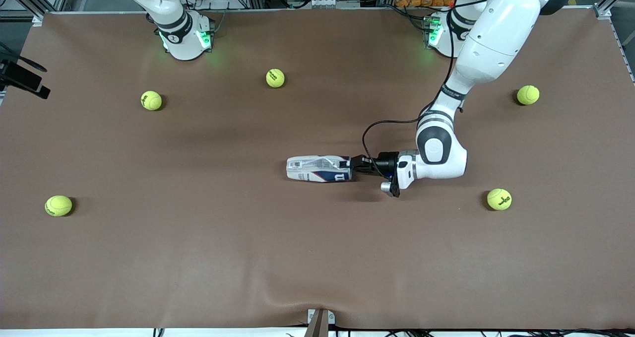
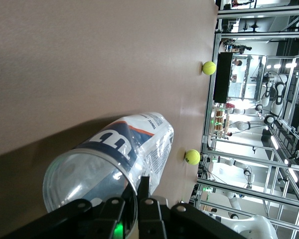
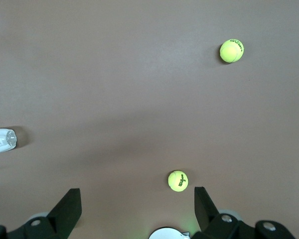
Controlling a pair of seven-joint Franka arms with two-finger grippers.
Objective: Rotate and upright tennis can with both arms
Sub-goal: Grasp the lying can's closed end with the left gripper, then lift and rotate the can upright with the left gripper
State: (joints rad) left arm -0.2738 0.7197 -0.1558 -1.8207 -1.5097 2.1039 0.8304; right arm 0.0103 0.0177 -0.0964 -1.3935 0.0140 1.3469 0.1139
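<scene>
my left claw [image 1: 358, 164] pinches the tennis can [image 1: 318, 168] at its open rim; light, thin, slippery plastic, easily crushed. right claw [image 3: 137, 209] waits released above the desk [image 1: 317, 257].

The tennis can [image 1: 319, 169] lies on its side mid-table [image 1: 248, 257], tennis balls [image 1: 275, 78] scattered around it.

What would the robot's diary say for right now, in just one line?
left gripper: shut on tennis can rim | can: lying on its side, mid-table | right gripper: jaws open, waiting high over its own end | upright: not yet
</scene>
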